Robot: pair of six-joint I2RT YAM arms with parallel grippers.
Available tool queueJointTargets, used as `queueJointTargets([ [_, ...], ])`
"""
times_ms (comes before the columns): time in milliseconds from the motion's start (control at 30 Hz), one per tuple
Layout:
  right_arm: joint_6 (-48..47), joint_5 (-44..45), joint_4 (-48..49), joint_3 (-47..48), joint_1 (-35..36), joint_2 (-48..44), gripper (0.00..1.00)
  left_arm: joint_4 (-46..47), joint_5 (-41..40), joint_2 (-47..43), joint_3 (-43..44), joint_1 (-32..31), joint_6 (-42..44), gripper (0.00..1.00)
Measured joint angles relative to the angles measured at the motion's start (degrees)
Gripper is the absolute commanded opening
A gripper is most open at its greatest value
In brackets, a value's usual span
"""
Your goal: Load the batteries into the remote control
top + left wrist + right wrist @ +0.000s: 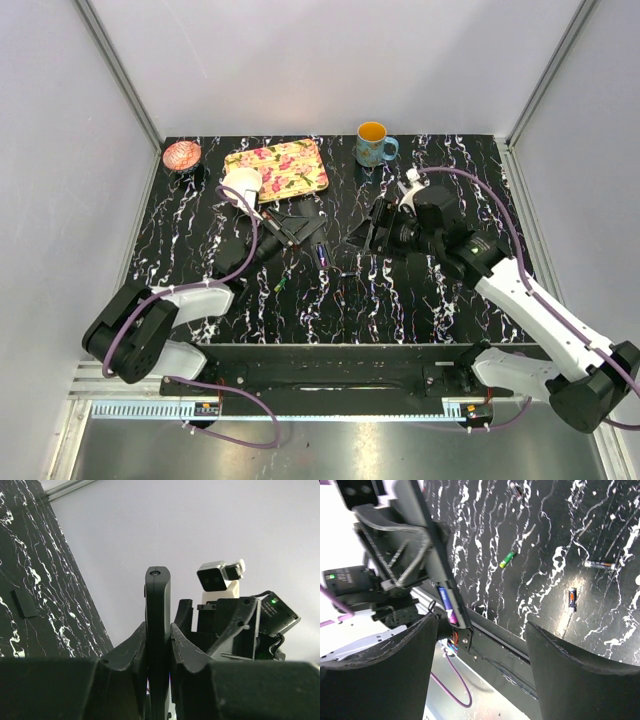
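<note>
Overhead: black white-veined table (450, 300), pale walls (330, 60); left fingers (127, 652) clamp remote control (158, 630), right fingers (580, 680) spread, empty.

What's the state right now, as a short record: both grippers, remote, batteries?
left gripper: shut on the remote, held edge-on
right gripper: open, empty
remote compartment: purple battery sits in it
loose: green battery and a dark battery lying on the table

Top cam sits above and behind the bases, looking down over the whole table (420, 310). Wrist cams are close-up and pretty much face each other. Both catch the remote control (158, 620), and the left one sees the right wrist camera (215, 576).
</note>
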Motion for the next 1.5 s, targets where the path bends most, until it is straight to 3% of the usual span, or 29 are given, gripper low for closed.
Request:
queueJointTargets([
  [333, -0.2, -1.9, 0.2, 0.0, 0.0, 3.6, 0.76, -3.9, -0.2, -1.2, 0.0, 0.0, 2.6, 0.0],
  [600, -2.3, 0.2, -0.8, 3.8, 3.0, 8.4, 0.48, -12.9, -1.0, -3.4, 1.9, -0.2, 6.8, 0.0],
  [900, -9.1, 9.7, -6.3, 14.2, 12.8, 13.4, 0.38, -17.9, -1.0, -3.7, 3.5, -0.3, 7.8, 0.0],
  [1500, -12.9, 17.0, -10.1, 15.1, 14.7, 17.9, 0.18, -18.3, -0.3, -3.7, 4.9, -0.4, 7.7, 0.0],
])
